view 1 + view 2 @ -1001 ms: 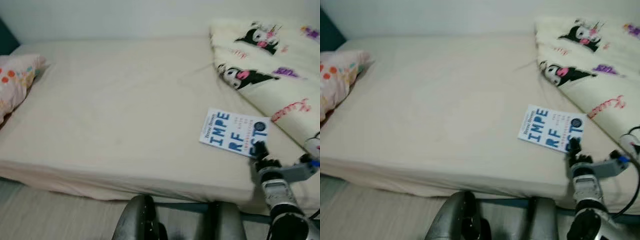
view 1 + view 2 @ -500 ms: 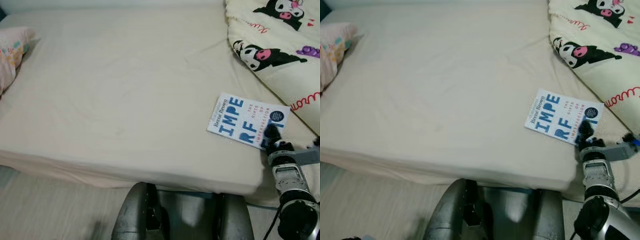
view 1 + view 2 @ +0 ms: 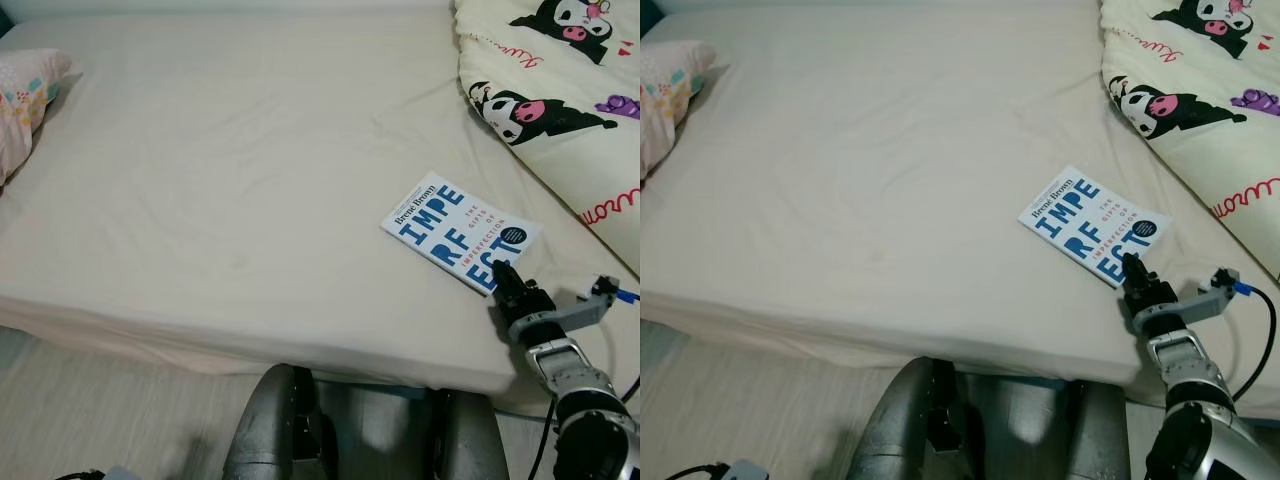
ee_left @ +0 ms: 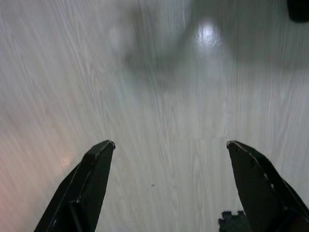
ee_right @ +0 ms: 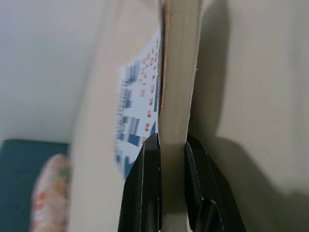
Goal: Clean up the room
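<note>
A white paperback with big blue letters point(image 3: 455, 228) is held with its near edge lifted off the cream bed sheet point(image 3: 230, 180), near the bed's front right edge. My right gripper point(image 3: 505, 277) is shut on the book's near corner; in the right wrist view its two black fingers point(image 5: 147, 183) clamp the page edge of the book point(image 5: 177, 72). The left gripper point(image 4: 169, 145) hangs open over pale wood floor, holding nothing.
A cartoon-print cream duvet point(image 3: 560, 110) is bunched at the bed's right. A spotted pink pillow point(image 3: 22, 95) lies at the left edge. Wood floor point(image 3: 80, 410) runs along the bed's front, and my grey body point(image 3: 290, 430) stands close to it.
The book has turned and slid left and a little up the bed while held in my right gripper. The camera tilted down between the first two moments.
</note>
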